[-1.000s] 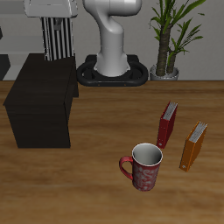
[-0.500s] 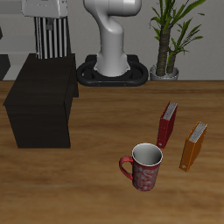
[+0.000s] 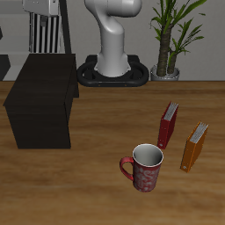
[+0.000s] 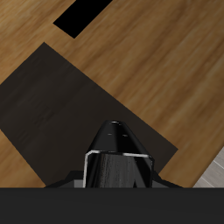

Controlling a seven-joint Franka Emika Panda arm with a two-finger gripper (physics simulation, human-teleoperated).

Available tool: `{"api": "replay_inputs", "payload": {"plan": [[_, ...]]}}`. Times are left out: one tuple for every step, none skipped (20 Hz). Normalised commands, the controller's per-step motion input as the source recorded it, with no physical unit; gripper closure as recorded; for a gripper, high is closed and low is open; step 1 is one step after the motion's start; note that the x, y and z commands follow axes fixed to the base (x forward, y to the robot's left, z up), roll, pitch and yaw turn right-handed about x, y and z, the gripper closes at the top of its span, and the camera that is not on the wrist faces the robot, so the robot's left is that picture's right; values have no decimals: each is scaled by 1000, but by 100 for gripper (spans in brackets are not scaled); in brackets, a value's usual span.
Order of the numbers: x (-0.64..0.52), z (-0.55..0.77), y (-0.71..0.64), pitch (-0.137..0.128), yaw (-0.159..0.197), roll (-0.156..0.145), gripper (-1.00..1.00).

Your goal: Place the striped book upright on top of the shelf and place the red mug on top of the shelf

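Observation:
My gripper (image 3: 44, 12) hangs high above the back of the shelf (image 3: 42, 88), shut on the upper edge of the striped book (image 3: 44, 37). The book hangs upright, its lower edge just above the shelf's flat dark top and apart from it. In the wrist view the book's (image 4: 118, 156) edge shows between my fingers, with the shelf top (image 4: 52, 105) below it. The red mug (image 3: 145, 167) stands upright on the table near the front edge, far from the gripper, its handle pointing toward the shelf's side.
A plain red book (image 3: 168, 125) and an orange book (image 3: 194, 146) stand on the table beside the mug. The robot's base (image 3: 112, 63) and a potted plant (image 3: 171, 39) stand at the back, beside the shelf.
My gripper has carried the striped book sideways along the shelf's back, away from the robot's base, and slightly higher. The mug and the other books have not moved.

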Motion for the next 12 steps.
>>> {"api": "replay_inputs", "payload": {"plan": [[-695,68,-37,-127,14,-104,100],[-141,-14,84,-37,45,42,100],[-485,-6,-74,-71,-53,-14,100],[-165,-2,-60,-31,-62,-73,100],[-38,-34,62,-16,29,141,100],[63,-195,-194,95,-86,-91,100],[105,-127,-23,20,-17,-22,100],[138,-293,-120,103,-113,17,100],[70,-236,-52,43,-96,-34,100],[52,-242,-77,55,-48,33,100],[-105,-1,1,0,0,0,100],[71,-323,-36,70,-128,-112,100]]}}
